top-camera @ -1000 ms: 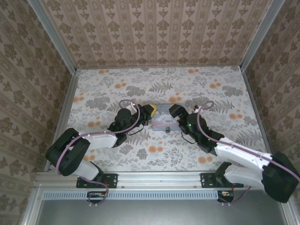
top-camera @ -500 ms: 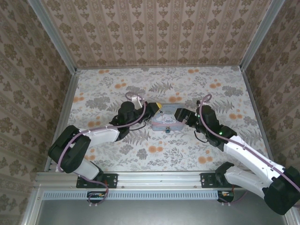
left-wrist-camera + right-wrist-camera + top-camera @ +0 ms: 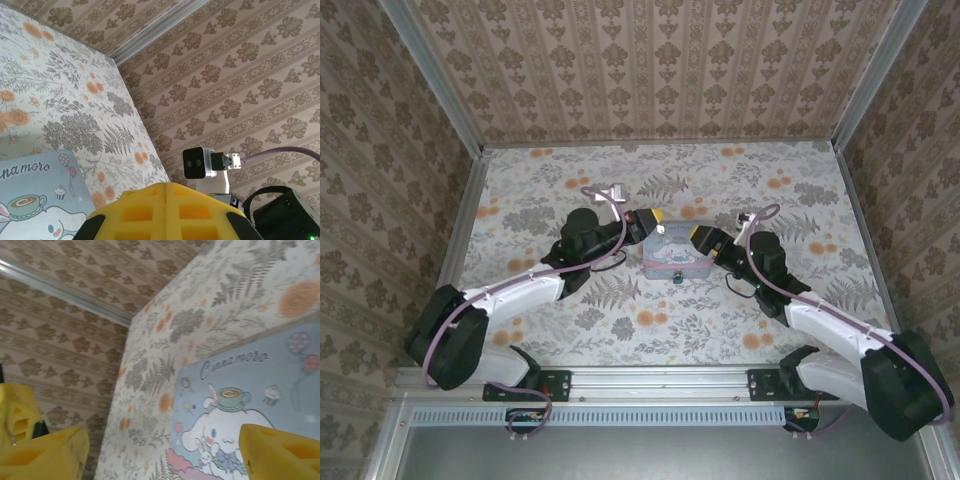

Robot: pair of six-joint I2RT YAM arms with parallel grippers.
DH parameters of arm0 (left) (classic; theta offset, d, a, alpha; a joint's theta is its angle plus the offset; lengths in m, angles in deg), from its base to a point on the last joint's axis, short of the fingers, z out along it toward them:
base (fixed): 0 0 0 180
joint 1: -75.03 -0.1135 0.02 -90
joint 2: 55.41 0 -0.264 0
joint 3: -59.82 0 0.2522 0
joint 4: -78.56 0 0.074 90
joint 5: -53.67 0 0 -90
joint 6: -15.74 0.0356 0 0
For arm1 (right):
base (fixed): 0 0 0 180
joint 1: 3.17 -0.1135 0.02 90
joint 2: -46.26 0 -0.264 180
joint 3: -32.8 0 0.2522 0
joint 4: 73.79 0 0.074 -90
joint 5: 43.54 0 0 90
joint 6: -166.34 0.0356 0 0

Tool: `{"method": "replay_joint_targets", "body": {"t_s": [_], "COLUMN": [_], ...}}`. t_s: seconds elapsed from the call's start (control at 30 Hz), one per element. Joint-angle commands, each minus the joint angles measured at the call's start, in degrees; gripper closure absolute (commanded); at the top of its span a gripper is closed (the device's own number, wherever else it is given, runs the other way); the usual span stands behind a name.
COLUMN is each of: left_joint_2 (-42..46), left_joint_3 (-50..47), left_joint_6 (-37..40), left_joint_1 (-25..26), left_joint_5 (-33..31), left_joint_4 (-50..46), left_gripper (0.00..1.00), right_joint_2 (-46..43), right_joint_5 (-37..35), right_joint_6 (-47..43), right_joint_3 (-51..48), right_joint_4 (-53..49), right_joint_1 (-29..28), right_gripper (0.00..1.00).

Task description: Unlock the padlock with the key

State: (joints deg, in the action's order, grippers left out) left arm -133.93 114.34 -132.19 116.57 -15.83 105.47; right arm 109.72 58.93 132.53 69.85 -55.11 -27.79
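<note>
Top: pale-blue cartoon-printed rectangular tin [image 3: 672, 258] mid-bench [image 3: 570, 330], floral surface; tiny dark bluish metal padlock [image 3: 676, 279] at its near edge.
Left wrist: ribbed yellow left gripper [image 3: 167, 212] pressed together.
Right wrist: right gripper [image 3: 160, 460] spread over glossy lid.

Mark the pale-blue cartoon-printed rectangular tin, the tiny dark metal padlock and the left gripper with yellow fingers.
pale-blue cartoon-printed tin [image 3: 240, 405], right wrist view, printed lid.
tiny dark padlock [image 3: 677, 279], top external view, body at the tin's near edge.
left gripper [image 3: 166, 192], left wrist view, seam between shut yellow fingertips.
</note>
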Motion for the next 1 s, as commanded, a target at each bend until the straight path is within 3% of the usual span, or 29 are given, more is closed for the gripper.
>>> {"method": "replay_joint_targets", "body": {"t_s": [0.0,0.13,0.3,0.97], "left_joint_2": [1.0,-0.2,-3.2,-4.5], "left_joint_3": [-0.6,-2.3,-3.5,-3.0], "left_joint_6": [2.0,-0.3,-3.4,-4.7], "left_joint_1": [-0.2,0.5,1.5,2.8], "left_joint_5": [-2.4,-4.8,-7.3,-11.0], "left_joint_4": [4.9,11.3,17.7,17.1], "left_gripper": [1.00,1.00,1.00,1.00], "right_joint_2": [2.8,6.1,7.1,8.7], "right_joint_5": [5.0,5.5,1.5,-7.0], "right_joint_6": [5.7,8.1,9.2,12.8], "right_joint_3": [-1.3,-1.2,-1.6,-0.6], "right_joint_4": [20.6,27.9,31.6,34.9], "right_joint_1": [0.1,-1.0,-3.5,-7.5], "right_gripper": [0.29,0.38,0.38,0.45]}}
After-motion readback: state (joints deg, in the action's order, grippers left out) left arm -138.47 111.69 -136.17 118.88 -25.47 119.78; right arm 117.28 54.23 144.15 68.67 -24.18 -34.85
